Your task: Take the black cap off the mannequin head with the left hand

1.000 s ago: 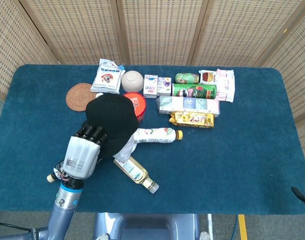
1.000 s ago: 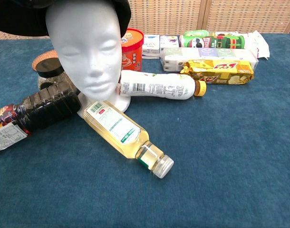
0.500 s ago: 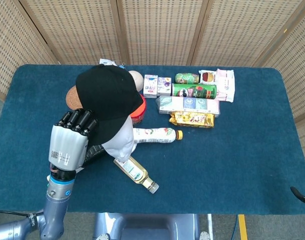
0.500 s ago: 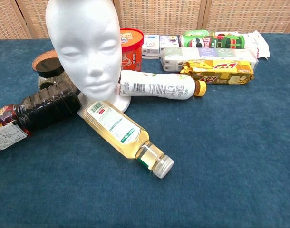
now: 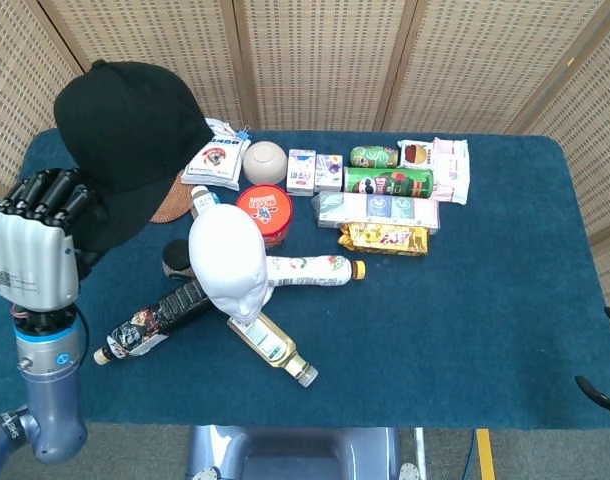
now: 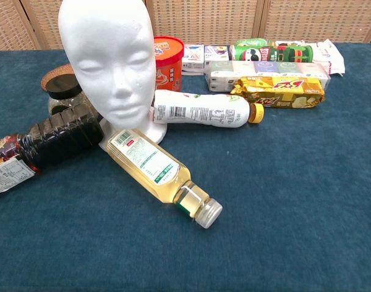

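Observation:
In the head view my left hand [image 5: 33, 255] is raised high at the left and holds the black cap [image 5: 125, 135] by its brim, well clear of the table. The white mannequin head [image 5: 228, 262] stands bare near the table's middle; the chest view shows the bare mannequin head [image 6: 109, 58] facing the camera. The cap and the left hand are outside the chest view. Of the right hand only two dark fingertips show at the right edge.
A dark bottle [image 6: 48, 143] and a yellow bottle [image 6: 158, 176] lie by the mannequin's base, a white bottle [image 6: 201, 109] behind it. A red cup [image 5: 265, 208], boxes, cans [image 5: 388, 181] and snack packs [image 5: 383, 238] fill the back of the blue table [image 5: 465, 300].
The left hand has lifted the cap up and to the left, off the mannequin head, which now stands bare. The dark bottle has come into the head view.

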### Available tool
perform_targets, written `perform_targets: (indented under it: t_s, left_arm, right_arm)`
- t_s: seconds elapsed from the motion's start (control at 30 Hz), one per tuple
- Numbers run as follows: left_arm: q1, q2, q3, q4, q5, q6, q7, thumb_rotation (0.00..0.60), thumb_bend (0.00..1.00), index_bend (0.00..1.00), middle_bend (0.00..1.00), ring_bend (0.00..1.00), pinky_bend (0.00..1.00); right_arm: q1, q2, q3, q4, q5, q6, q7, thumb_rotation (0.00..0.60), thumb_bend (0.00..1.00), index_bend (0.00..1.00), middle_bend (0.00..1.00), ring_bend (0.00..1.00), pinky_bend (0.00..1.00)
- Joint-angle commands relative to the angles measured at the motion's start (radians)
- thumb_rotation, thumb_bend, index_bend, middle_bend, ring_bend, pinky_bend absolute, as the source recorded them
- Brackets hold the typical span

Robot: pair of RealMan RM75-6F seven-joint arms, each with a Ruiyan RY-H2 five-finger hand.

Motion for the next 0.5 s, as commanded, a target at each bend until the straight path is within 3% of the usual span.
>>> perform_targets:
  t_s: [0.03, 0.23, 0.5]
  left_arm:
    - [0.045, 0.06, 0.004, 0.16, -0.092, -0.003, -0.174, 0.6, 0.31, 0.71, 0.53, 0.46, 0.62]
    - [0.034, 0.025, 0.072, 0.401, -0.149, -0.062, -0.399, 0.6, 0.31, 0.71, 0.53, 0.46, 0.62]
    - [-0.017, -0.069, 0.147, 0.684, -0.181, -0.134, -0.496, 0.6, 0.31, 0.71, 0.53, 0.46, 0.62]
  right_arm:
    - [0.001, -0.001, -0.005, -0.005, -0.009, 0.0, -0.008, 0.6, 0.0, 0.11, 0.0, 0.0, 0.0]
    - [0.004, -0.004, -0.015, -0.017, -0.023, -0.009, -0.035, 0.6, 0.0, 0.11, 0.0, 0.0, 0.0]
    - [0.011, -0.013, -0.02, -0.024, -0.02, -0.031, -0.07, 0.6, 0.0, 0.11, 0.0, 0.0, 0.0]
